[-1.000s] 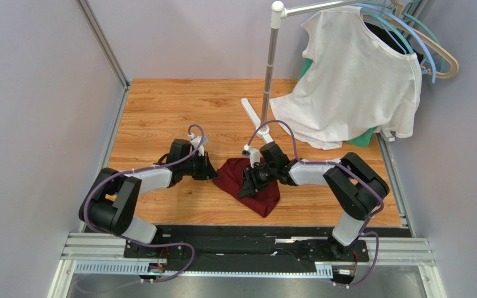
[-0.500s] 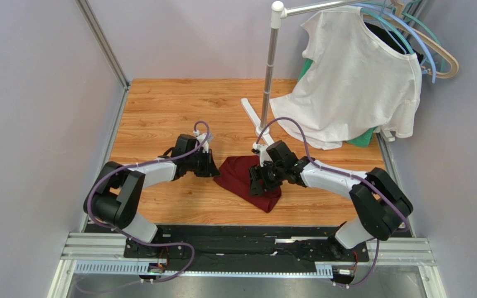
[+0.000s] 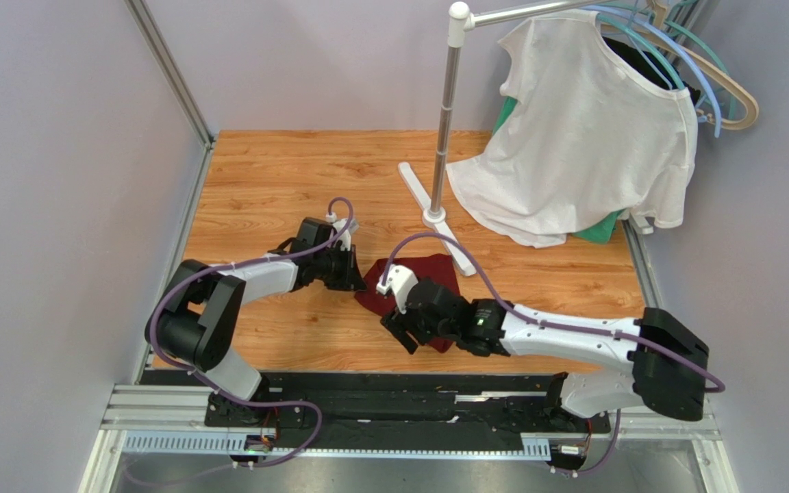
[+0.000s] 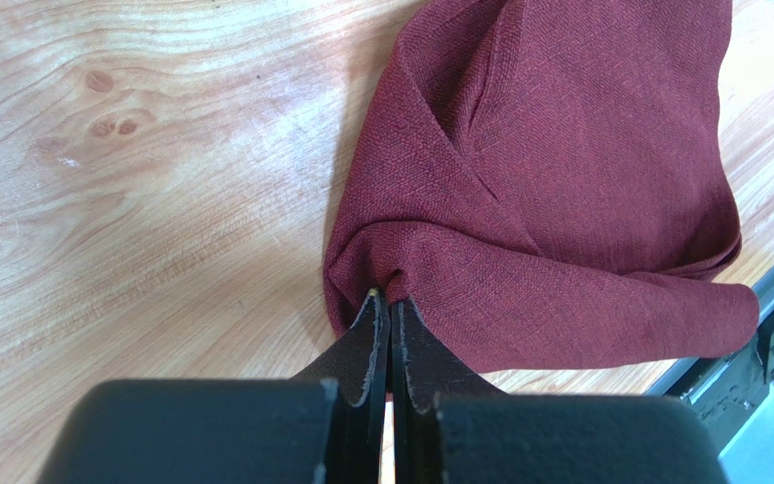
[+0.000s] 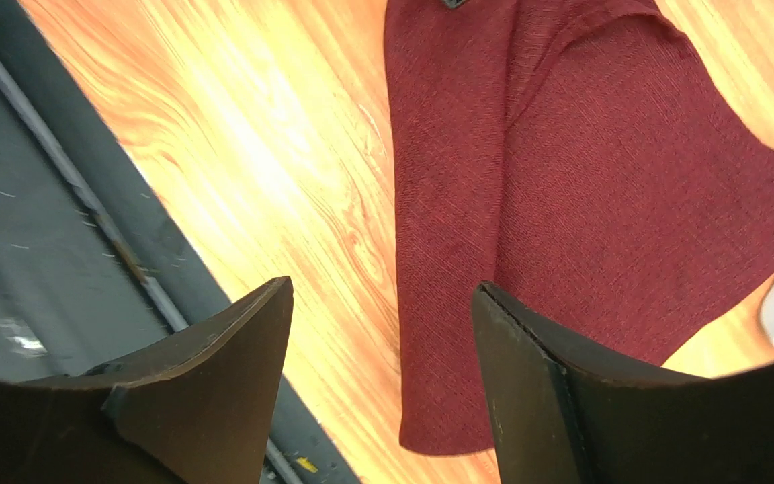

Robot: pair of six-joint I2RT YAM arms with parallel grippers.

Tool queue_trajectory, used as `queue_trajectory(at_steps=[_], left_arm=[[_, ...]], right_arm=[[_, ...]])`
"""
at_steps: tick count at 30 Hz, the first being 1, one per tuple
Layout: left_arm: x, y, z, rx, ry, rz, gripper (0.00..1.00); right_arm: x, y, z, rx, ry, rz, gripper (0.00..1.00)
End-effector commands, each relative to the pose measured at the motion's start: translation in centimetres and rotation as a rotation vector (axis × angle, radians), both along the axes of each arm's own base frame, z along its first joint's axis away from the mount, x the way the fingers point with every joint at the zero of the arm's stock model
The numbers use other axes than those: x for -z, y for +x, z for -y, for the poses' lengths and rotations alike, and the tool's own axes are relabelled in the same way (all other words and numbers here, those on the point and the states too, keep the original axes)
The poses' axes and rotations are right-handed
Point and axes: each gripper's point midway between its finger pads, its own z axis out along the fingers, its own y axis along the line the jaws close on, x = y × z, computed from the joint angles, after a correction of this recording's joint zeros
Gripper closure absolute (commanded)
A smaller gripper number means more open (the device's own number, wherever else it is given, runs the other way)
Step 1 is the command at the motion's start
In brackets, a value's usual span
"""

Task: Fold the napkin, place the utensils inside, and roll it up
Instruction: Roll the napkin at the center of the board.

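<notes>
Two arms work over a wood-grain bench (image 3: 265,175). Plain grey walls (image 3: 59,154) box it in at 9, 12 and 3 o'clock, and a black mounting rail (image 3: 419,395) runs along the 6 o'clock edge. Toward 1 o'clock I see a metal garment stand (image 3: 446,123). A white T-shirt (image 3: 584,134) hangs from its bar out at 2 o'clock, next to a bunch of pale hangers (image 3: 723,87). One white foot of the stand runs just beside the far corner of the cloth.

The napkin (image 3: 424,272) is dark maroon and lies on the bench a little toward 6 o'clock from centre, near the front rail. It is loosely doubled over, with overlapping folds rather than a flat sheet.

My left tool (image 4: 386,303) sits at the napkin's 9 o'clock side. Its fingers are pressed together and pinch a gathered bit of the cloth's edge, and the fabric puckers right at the tips.

My right tool (image 5: 383,287) is at the napkin's 6 o'clock side with its fingers spread wide apart and nothing between them. In the right wrist view the napkin's near edge and a strip of bare wood show through the gap. The finger on the left of that view does not touch the cloth; I cannot tell whether the other one does.
</notes>
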Motion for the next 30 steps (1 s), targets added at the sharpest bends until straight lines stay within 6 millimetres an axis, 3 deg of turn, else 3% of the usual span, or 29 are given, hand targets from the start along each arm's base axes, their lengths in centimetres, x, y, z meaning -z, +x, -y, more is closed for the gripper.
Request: queue_trajectory(at_steps=[1,7,13,16,30], left_arm=[[0.4,-0.1,-0.1,0.016,0.028,-0.013,1.0],[0.3,0.0,0.0,0.019,0.031,-0.017,1.0],[0.3,-0.1,0.1,0.023,0.027,-0.022,1.0],[0.3,0.0,0.1,0.024,0.026,-0.021,1.0],[0.3,-0.2,0.3,0.029,0.019,-0.029,1.0]], right_arm=[[1.7,1.9,0.1,0.012,-0.155,0.189,0.31],[3.6,2.0,-0.7,-0.017,-0.261,0.277,0.34],[3.8,2.0,-0.7,-0.03,-0.293,0.332,0.39],[4.8,1.7,-0.3,-0.042,-0.322,0.307,0.47],[8.7,-0.7,1.7,-0.013,-0.414,0.123,0.52]])
